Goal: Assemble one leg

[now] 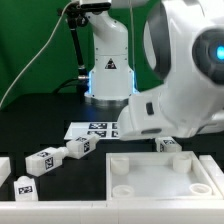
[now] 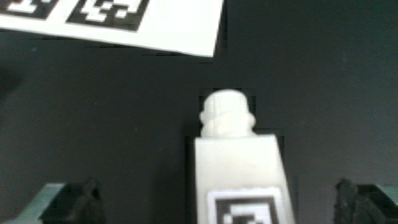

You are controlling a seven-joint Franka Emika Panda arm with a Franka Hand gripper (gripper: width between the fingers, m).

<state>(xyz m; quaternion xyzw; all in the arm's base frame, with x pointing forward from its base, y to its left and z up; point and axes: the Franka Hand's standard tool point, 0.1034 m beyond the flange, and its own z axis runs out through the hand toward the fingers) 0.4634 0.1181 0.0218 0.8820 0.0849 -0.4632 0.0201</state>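
While the gripper (image 2: 217, 203) hangs with fingers spread wide, a leg (image 2: 231, 160) lies between them, untouched, near the marker board (image 2: 160, 35).

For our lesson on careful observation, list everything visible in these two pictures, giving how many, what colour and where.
legs: four, white with black-and-white tags; three on the table toward the exterior view's left, one by the arm.
panel: one, white, round corner holes; front of the table.
marker board: one, white with black tags; mid-table, before the robot's base.
table: one, black.
backdrop: one, green; behind.
arm: one, white; the exterior view's right.
gripper: one, dark fingers, open; either side of one of the legs, not touching.
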